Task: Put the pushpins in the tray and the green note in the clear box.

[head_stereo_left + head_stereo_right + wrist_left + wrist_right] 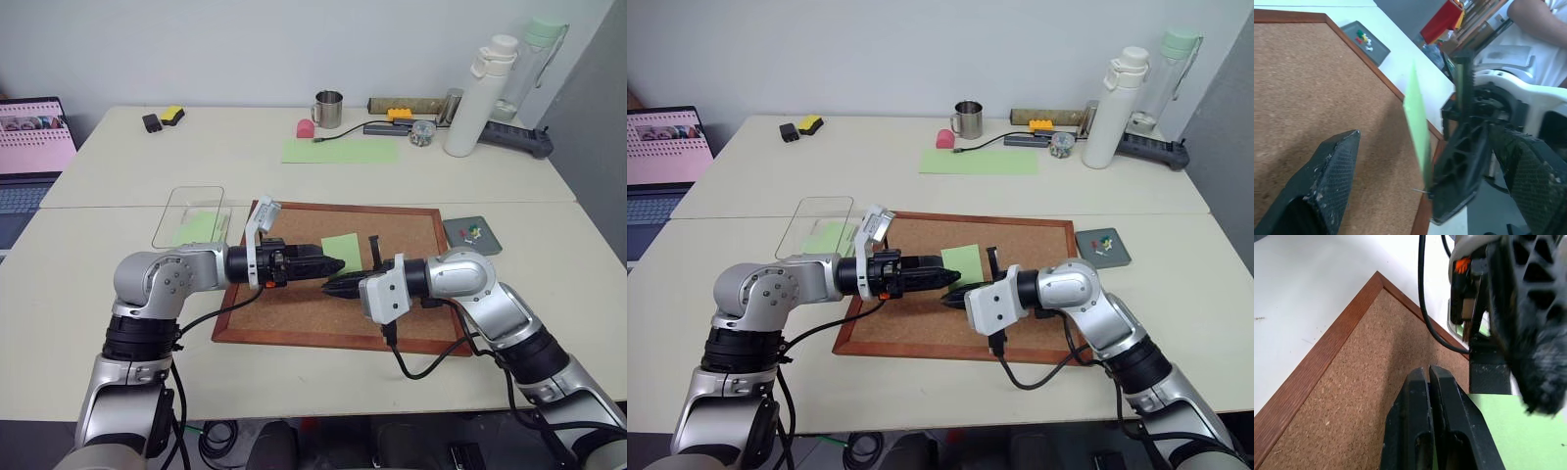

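On the left, the clear plastic box (188, 215) waits at the cork board's (294, 313) corner. The left gripper (333, 264), jaws wide, faces the right gripper (331, 286), jaws shut on the small light-green paper note (1418, 129) above the board. Next, likely a handover: left must close on the note. The dark-grey tray (472, 235) sits far right.

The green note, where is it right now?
In the head views the green note is over the middle of the cork board, pinched in the shut right tool, with the open left tool beside it.
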